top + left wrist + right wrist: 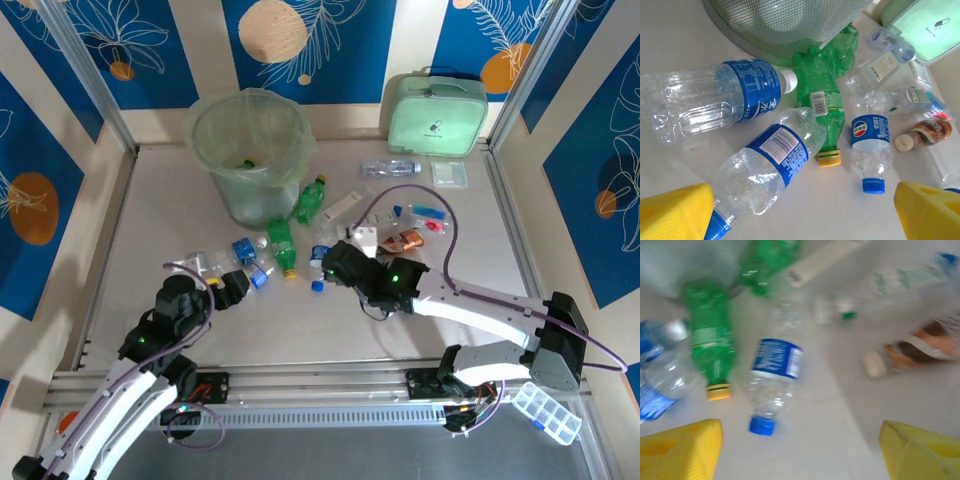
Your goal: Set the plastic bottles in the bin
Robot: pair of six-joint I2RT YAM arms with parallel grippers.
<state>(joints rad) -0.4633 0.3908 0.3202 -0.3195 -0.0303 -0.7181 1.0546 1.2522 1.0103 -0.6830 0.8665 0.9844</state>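
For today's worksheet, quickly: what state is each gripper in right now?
Left gripper: open, holding nothing.
Right gripper: open, holding nothing.

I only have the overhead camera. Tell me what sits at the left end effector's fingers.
Observer: The left end effector is open; a clear bottle lies slanted, its blue cap right beside one finger.
Operator: Now the right one.
Observer: The right end effector is open; a second bottle lies ahead between its fingers, blue cap toward the camera, untouched.
Operator: Give me what's behind the left one's bottle.
Observer: A white-capped bottle lies flat, its cap pointing at a green bottle.
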